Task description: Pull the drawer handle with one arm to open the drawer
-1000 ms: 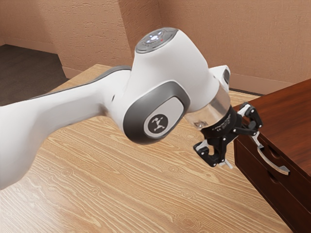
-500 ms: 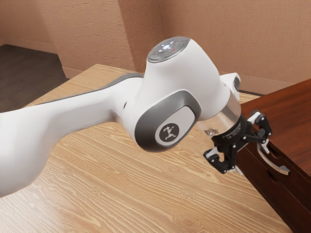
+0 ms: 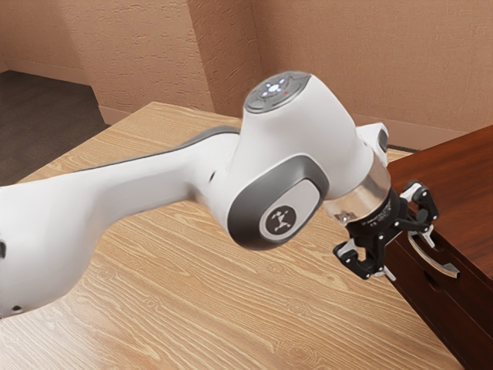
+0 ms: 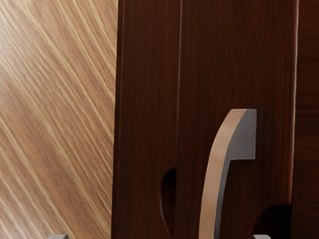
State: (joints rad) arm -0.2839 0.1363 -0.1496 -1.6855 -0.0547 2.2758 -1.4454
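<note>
Pale wood-grain table (image 3: 154,308) under tan plaster walls, and at the exterior view's right edge a dark mahogany cabinet (image 3: 462,169) standing on it. On its front, the drawer (image 3: 470,291), looking shut and flush with the frame. Across that front, the grey drawer handle (image 3: 435,258): a curved bar, standing off the wood, with dark hollows cut behind it. Right at the handle's near end, the black gripper (image 3: 404,245), fingers (image 3: 362,262) spread wide apart and clamped on nothing yet; contact with the metal impossible to judge from here. In the wrist view, the drawer handle (image 4: 222,169) just ahead of the hand, bowed and smooth. Looks like rigid metal with no give, probably a little slick, so no fear of crushing it. Best to close across the bar's thin section, toward the middle of its arc and over the deepest clearance, then pull straight out, square to the front. Expect some weight and slide friction from that solid-looking wood. Risk of binding or slipping off with any off-axis tug.
</note>
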